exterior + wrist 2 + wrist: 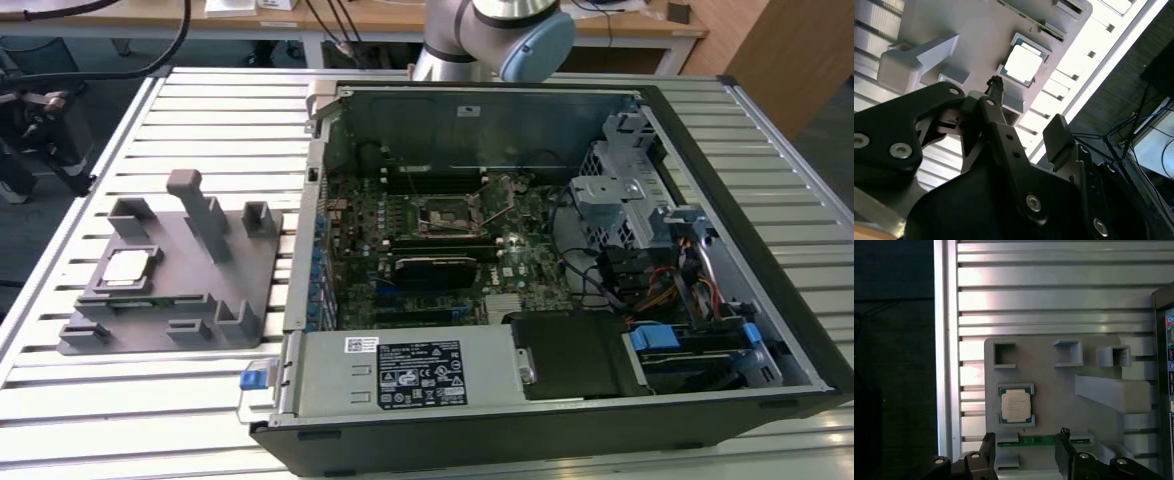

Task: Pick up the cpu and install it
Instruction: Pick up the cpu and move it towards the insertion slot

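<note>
The cpu (pixel 1015 406), a small square chip with a silvery top, lies flat in a framed recess of the grey plastic fixture (pixel 1054 385). In the exterior view the cpu (pixel 127 267) sits on the fixture (pixel 200 300) at the exterior view's left, outside the computer case. My gripper (pixel 1026 454) hovers above the fixture, open, with nothing between its black fingers (pixel 988 447). The chip lies just beyond the fingertips, apart from them. The second wrist view shows the cpu (pixel 1023 65) past the open gripper (pixel 1024 117). The dark socket (pixel 451 212) with its metal frame sits mid-motherboard.
A long green memory stick (pixel 1041 441) lies in the fixture beside the cpu. The open computer case (pixel 561 400) holds the motherboard, cables and drive cages. A tall grey post (pixel 200 215) rises from the fixture. The ribbed metal table (pixel 134 410) ends close to the fixture.
</note>
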